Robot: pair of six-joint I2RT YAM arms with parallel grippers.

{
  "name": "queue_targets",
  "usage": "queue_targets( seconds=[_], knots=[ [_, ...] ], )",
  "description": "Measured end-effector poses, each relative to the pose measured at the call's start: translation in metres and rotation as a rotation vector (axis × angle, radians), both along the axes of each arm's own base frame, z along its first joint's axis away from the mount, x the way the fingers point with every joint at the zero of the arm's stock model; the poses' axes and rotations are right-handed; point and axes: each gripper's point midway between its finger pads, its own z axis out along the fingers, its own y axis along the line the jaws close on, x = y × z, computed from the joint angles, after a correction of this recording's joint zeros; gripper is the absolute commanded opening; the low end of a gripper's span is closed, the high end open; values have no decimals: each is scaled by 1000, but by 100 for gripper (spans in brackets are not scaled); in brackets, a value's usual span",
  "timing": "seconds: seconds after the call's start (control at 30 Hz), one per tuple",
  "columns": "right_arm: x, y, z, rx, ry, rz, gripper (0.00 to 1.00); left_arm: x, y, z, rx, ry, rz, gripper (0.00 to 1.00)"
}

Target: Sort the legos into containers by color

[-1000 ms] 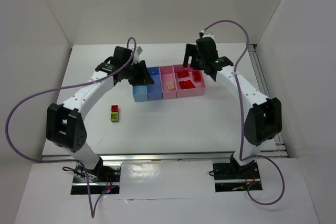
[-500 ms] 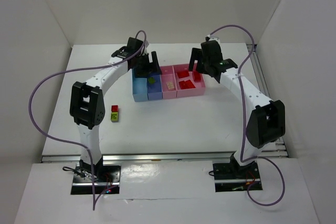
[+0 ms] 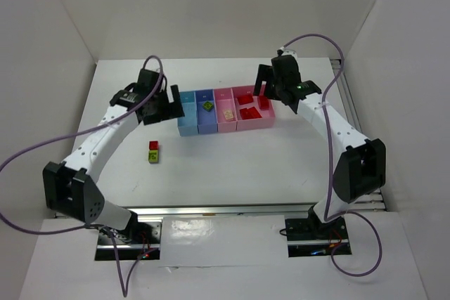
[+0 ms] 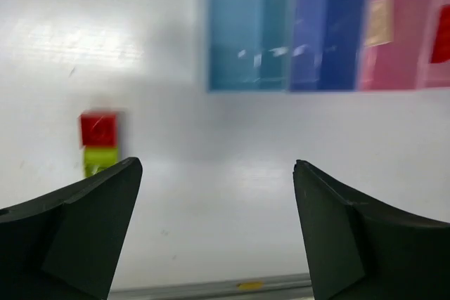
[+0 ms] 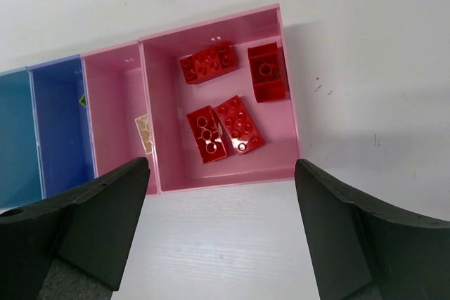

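From above, the left gripper (image 3: 160, 107) has pulled back left of the containers (image 3: 211, 132). Half a second ago it hung over the darker blue bin (image 3: 206, 123). A yellow-green brick (image 3: 208, 105) now lies alone in that bin, so that piece looks delivered. The light blue bin (image 3: 187, 116) beside it shows nothing I can make out. The narrow pink bin (image 3: 226, 125) holds the peach brick (image 3: 228, 112), and the wide pink bin (image 3: 256, 125) holds the red ones. The right gripper (image 3: 263, 89) hovers over the far edge of that wide bin, barely shifted over the last second. Two legos remain on the table (image 3: 232, 166), near and left of the row: a loose red brick (image 3: 153, 146) with a loose yellow-green brick (image 3: 152, 155) on its near side.

The left wrist view is blurred. Its jaws are spread wide with nothing between them, and the two loose bricks sit to the left, ahead of the left finger. They seem to touch, though the blur leaves that uncertain. The arm looks to be heading for them next.

The right wrist view is sharp. Its jaws are also spread and empty, above the near wall of the wide pink bin. Four red bricks (image 5: 239, 124) lie inside, two of them side by side and touching.

By my reckoning, sorting is nearly done — one red and one yellow-green brick are left.
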Motion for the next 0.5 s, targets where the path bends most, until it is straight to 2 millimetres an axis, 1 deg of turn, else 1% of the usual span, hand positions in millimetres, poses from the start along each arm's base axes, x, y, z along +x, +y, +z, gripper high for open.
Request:
queue_targets(
  seconds=[0.03, 0.07, 0.13, 0.17, 0.23, 0.3, 0.37, 0.43, 0.47, 0.5],
  knots=[
    [-1, 0, -2, 2, 4, 2, 91, -10, 9, -4, 16, 21, 35, 100],
    [-2, 1, -3, 4, 9, 6, 91, -24, 20, -14, 27, 50, 74, 100],
    [-2, 3, -4, 11, 12, 13, 91, -46, 35, -40, 49, 132, 139, 100],
    [-2, 4, -4, 16, 12, 17, 91, -59, 41, -57, 60, 185, 174, 100],
    [-2, 6, -4, 22, 14, 23, 91, -84, 50, -88, 83, 291, 224, 100],
    [-2, 7, -4, 29, 14, 23, 91, -105, 55, -107, 100, 368, 255, 98],
    [-2, 7, -4, 31, 16, 24, 91, -114, 58, -115, 108, 398, 274, 96],
    [-2, 7, -5, 30, 17, 24, 91, -113, 60, -116, 113, 394, 295, 93],
    [-2, 7, -5, 30, 18, 24, 91, -111, 61, -116, 116, 387, 303, 93],
    [-2, 7, -5, 30, 18, 24, 91, -109, 63, -117, 120, 383, 311, 89]
  ],
)
